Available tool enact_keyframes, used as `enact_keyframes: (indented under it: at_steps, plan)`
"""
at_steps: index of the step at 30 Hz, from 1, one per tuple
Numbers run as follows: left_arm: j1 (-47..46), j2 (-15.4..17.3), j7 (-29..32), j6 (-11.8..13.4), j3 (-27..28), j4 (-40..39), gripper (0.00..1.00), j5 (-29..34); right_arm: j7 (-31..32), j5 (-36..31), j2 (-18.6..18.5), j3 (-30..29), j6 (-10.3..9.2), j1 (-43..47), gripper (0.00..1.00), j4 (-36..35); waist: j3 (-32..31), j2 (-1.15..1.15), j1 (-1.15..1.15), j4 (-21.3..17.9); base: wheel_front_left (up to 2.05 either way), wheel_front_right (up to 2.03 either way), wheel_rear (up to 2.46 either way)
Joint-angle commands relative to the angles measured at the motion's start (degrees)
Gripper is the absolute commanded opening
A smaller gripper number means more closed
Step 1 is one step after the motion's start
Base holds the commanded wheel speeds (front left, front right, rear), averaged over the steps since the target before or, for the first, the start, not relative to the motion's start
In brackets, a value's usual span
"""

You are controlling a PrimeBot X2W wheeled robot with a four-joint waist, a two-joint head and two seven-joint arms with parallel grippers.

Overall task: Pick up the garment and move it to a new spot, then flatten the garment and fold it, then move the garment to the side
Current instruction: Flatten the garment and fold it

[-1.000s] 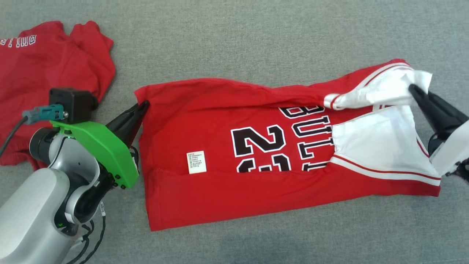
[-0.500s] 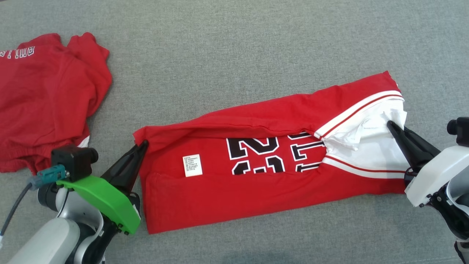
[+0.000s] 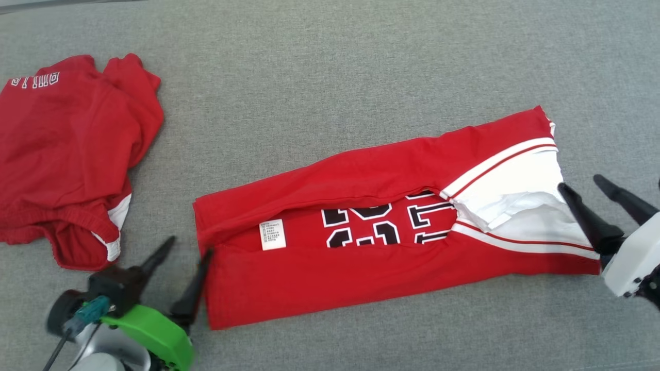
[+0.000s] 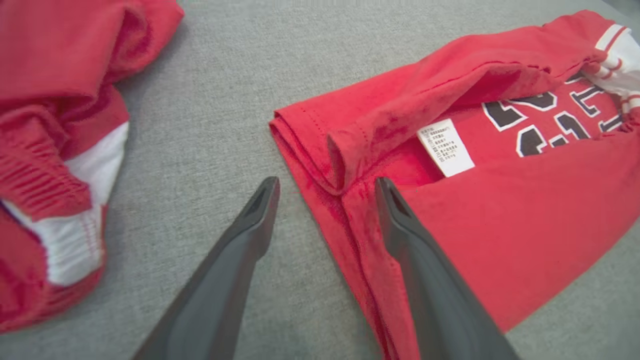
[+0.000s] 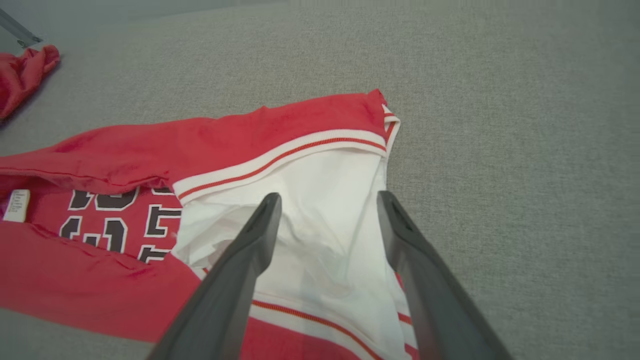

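Red basketball jersey (image 3: pixel 361 278) folded lengthwise on the grey surface (image 3: pixel 330 77), stretched out between the claws. Left claw (image 3: pixel 188 246) spread wide at the hem end, one finger over the cloth edge, gripping nothing. Right claw (image 3: pixel 580 183) likewise spread above the white shoulder panel, empty. Probably thin knit: light, limp, apt to sag and unfold when lifted. Best pinched through all layers at both end corners, kept taut.

Behind the folded red jersey (image 3: pixel 361 278), the grey desk (image 3: pixel 335 77) is wide and bare. In front of the jersey there is a thin bare strip. To its left, a pile of red clothes (image 3: pixel 67 154) is in the way.
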Motion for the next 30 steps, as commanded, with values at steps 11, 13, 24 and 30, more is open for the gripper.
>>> enact_keyframes:
  at_steps: [11,13,24,30]
  plan:
    - [3.66,-3.24,-8.23,12.15,7.83,-3.24,1.0,9.81,10.54,-7.39,2.4,-1.96,0.0,-8.21,1.0,7.07,2.11,0.35,0.0,2.27,0.0,0.0,0.0]
    - [3.88,-4.93,-8.17,11.57,9.26,-4.25,1.0,10.65,10.89,-8.8,2.57,-1.31,0.0,-9.03,1.0,10.15,2.19,0.35,0.0,3.44,0.0,0.0,0.0]
    - [9.68,-11.3,-8.17,6.58,17.33,-3.18,1.0,14.08,13.91,-2.35,5.43,1.49,0.12,-8.75,0.0,19.08,0.02,0.35,0.0,6.91,0.0,0.0,0.0]
    - [10.95,-12.26,-8.17,4.38,18.88,-2.28,1.0,15.21,14.0,9.64,0.92,0.9,-0.01,-9.17,0.0,16.92,-1.71,0.35,0.0,6.54,0.0,0.0,0.0]
